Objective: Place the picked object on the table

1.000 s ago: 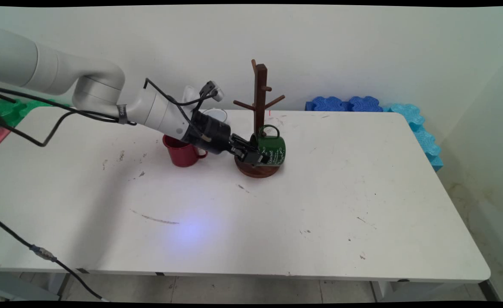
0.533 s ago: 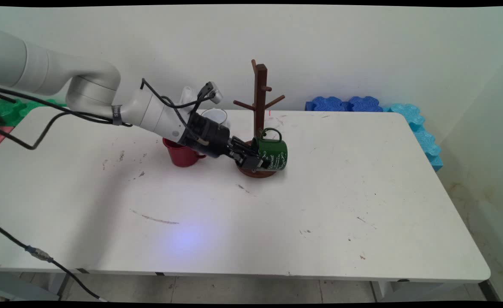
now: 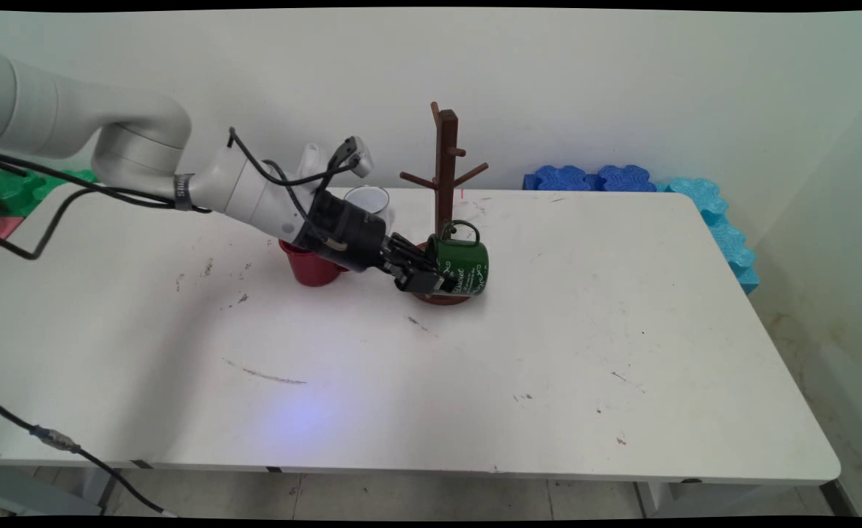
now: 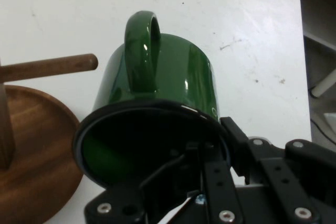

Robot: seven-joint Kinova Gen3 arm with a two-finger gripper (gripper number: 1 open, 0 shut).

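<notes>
My black gripper (image 3: 431,279) is shut on the rim of a green mug (image 3: 462,262) with white lettering. The mug lies on its side, its mouth toward the hand and its handle (image 3: 461,229) up. It hangs low over the round base (image 3: 442,296) of a dark wooden mug tree (image 3: 444,169), right beside the post. In the hand view the green mug (image 4: 157,87) fills the middle, one finger inside its mouth and one outside the rim. A wooden peg (image 4: 50,67) and the tree's base (image 4: 39,150) lie to the left.
A red mug (image 3: 312,264) stands on the table just behind the arm's wrist, and a white mug (image 3: 367,198) sits farther back. Blue foam blocks (image 3: 640,180) line the table's far right edge. Green and red blocks (image 3: 2,191) lie at the far left.
The arm has pulled back slightly to the left, carrying the green mug with it. The mug has turned a little and now sits higher over the tree's base.
</notes>
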